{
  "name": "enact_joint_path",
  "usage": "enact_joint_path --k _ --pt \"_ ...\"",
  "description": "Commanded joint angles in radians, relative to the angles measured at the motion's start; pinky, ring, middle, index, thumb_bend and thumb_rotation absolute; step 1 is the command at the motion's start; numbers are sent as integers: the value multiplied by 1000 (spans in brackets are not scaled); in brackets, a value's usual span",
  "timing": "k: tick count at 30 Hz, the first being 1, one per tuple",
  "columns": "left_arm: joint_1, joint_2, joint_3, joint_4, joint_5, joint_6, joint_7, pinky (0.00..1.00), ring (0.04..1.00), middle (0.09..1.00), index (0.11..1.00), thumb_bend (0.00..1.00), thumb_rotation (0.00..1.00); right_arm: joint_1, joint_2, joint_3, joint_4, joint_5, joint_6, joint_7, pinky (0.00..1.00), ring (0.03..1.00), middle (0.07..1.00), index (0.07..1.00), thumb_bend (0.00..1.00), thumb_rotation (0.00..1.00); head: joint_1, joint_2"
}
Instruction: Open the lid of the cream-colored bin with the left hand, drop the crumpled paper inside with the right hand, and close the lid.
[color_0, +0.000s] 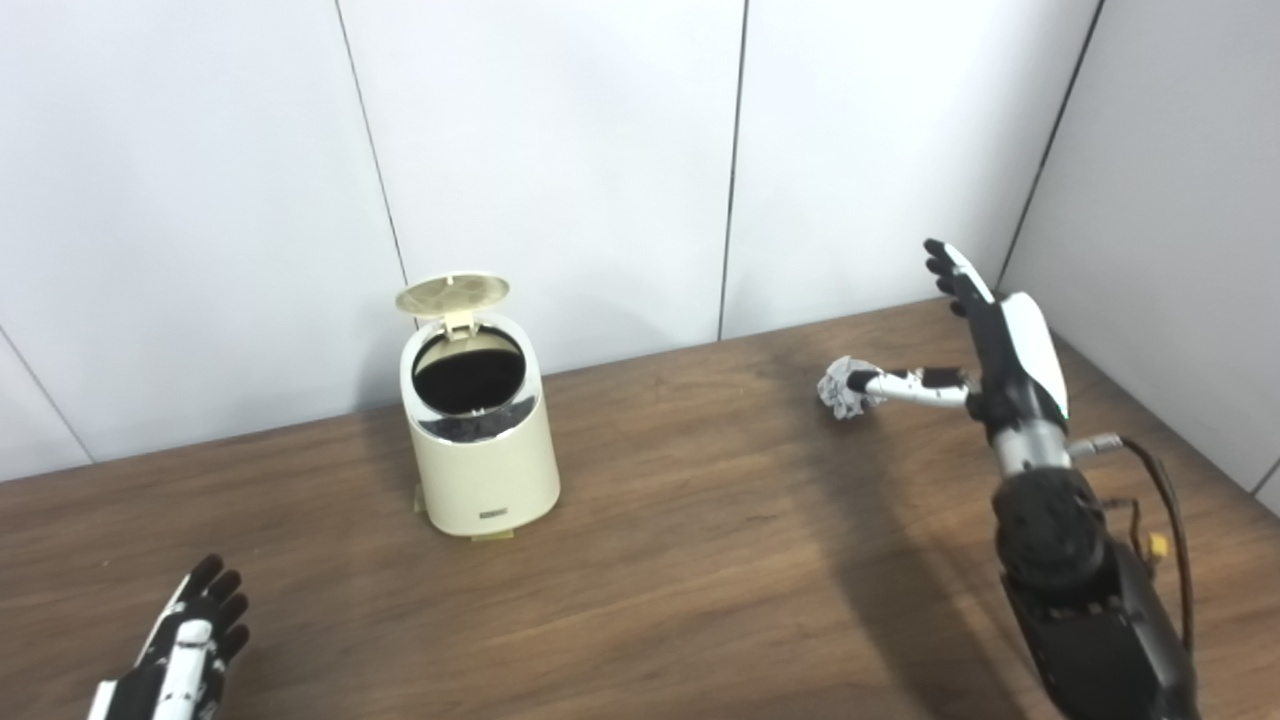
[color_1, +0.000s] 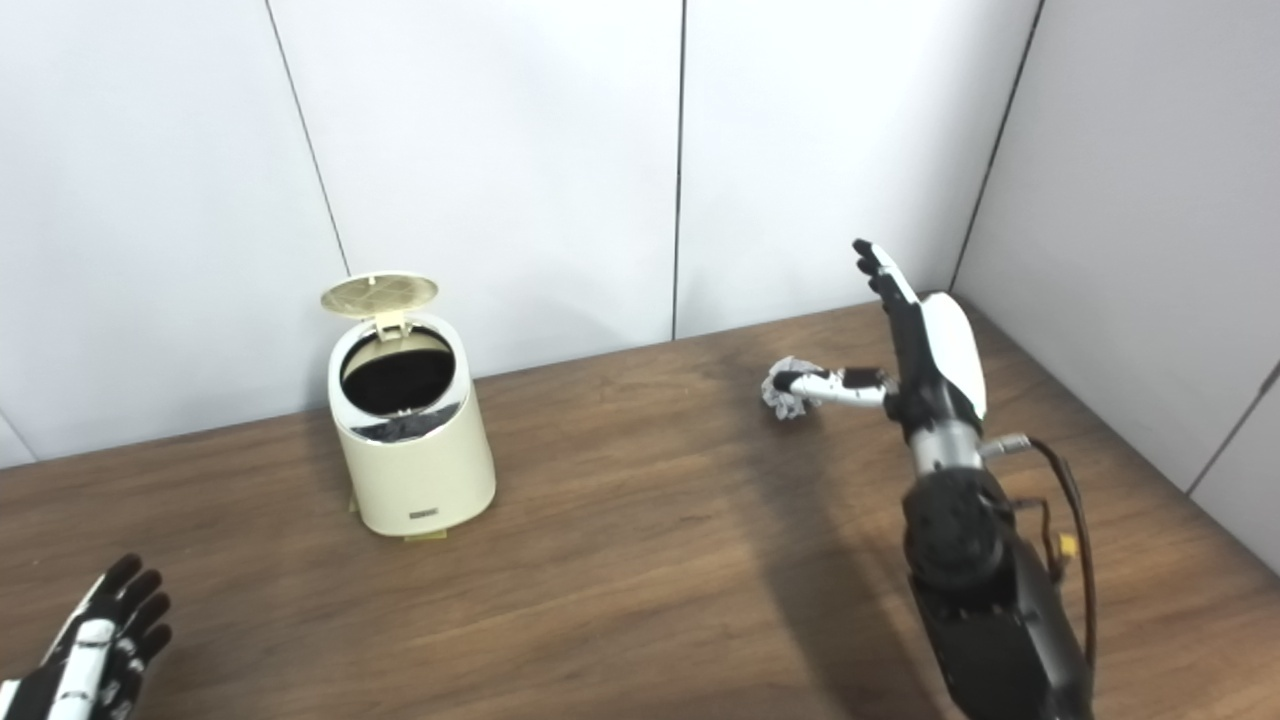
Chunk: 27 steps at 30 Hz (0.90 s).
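The left hand (color_0: 185, 640) is held over the table's (color_0: 700, 560) near left corner, fingers extended and slightly apart, holding nothing. The cream-colored bin (color_0: 485, 440) stands upright left of centre, toward the far edge: a rounded cylinder with a chrome rim, a dark interior and a small label near its base. Its lid (color_0: 452, 292) is raised on the rear hinge. Near the far right corner, the right hand (color_0: 1005, 350) stands upright with fingers extended; in view its thumb tip, held higher, overlaps the crumpled paper (color_0: 843, 387), a white wrinkled ball.

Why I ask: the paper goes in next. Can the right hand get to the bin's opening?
Probably yes: the lid stands tipped back, the bin gapes upward, and bare table lies between it and the right hand by the paper.
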<state>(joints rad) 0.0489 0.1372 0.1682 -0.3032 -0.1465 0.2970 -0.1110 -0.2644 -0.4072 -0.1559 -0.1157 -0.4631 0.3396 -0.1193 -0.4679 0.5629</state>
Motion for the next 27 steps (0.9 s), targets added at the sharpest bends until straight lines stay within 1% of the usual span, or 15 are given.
enact_joint_path --k 1,2,5,6,7,10,12,15,17,20,23,27 --pt "-23 13 0 -34 0 -6 9 914 916 919 969 433 748 -68 -62 11 22 -17 7 28 811 889 905 898 855 99 0 3" --pt "-22 13 -1 -34 -1 -6 10 904 910 915 963 451 737 -87 -78 21 50 -17 13 46 806 883 899 898 864 89 0 5" --pt "-21 9 -1 -41 -5 2 14 900 904 910 957 454 720 -144 -121 64 129 -30 50 105 786 870 886 902 872 97 4 10" --pt "-20 8 -1 -46 -5 7 15 898 905 913 954 452 712 -159 -128 77 147 -34 64 119 801 870 868 897 893 96 5 11" --pt "-19 8 -1 -49 -7 9 16 897 904 911 952 454 709 -175 -133 91 166 -39 82 132 784 859 858 886 916 76 5 11" --pt "-16 8 -4 -62 -6 16 18 892 901 909 949 462 706 -220 -154 146 232 -68 114 171 782 871 883 890 914 88 10 18" --pt "-13 7 -6 -73 -4 23 21 892 902 908 948 461 705 -246 -162 176 287 -77 105 178 780 859 862 886 915 78 16 21" --pt "-8 9 -10 -86 -2 29 25 899 906 912 950 456 708 -288 -162 204 390 -77 73 166 768 830 830 878 916 32 22 23" --pt "-5 12 -12 -94 0 36 27 911 912 914 957 459 720 -312 -162 223 443 -82 65 164 765 836 841 874 918 37 26 25" --pt "-2 14 -12 -101 0 43 27 916 923 921 956 463 718 -335 -158 244 489 -84 85 170 777 864 888 874 908 52 28 26" --pt "1 18 -21 -111 15 49 26 912 928 927 958 444 731 -353 -155 269 543 -89 78 164 729 822 861 855 910 56 35 32" --pt "3 14 -31 -144 28 81 36 930 940 935 964 405 754 -369 -164 324 603 -118 70 169 669 782 842 849 906 82 40 36"
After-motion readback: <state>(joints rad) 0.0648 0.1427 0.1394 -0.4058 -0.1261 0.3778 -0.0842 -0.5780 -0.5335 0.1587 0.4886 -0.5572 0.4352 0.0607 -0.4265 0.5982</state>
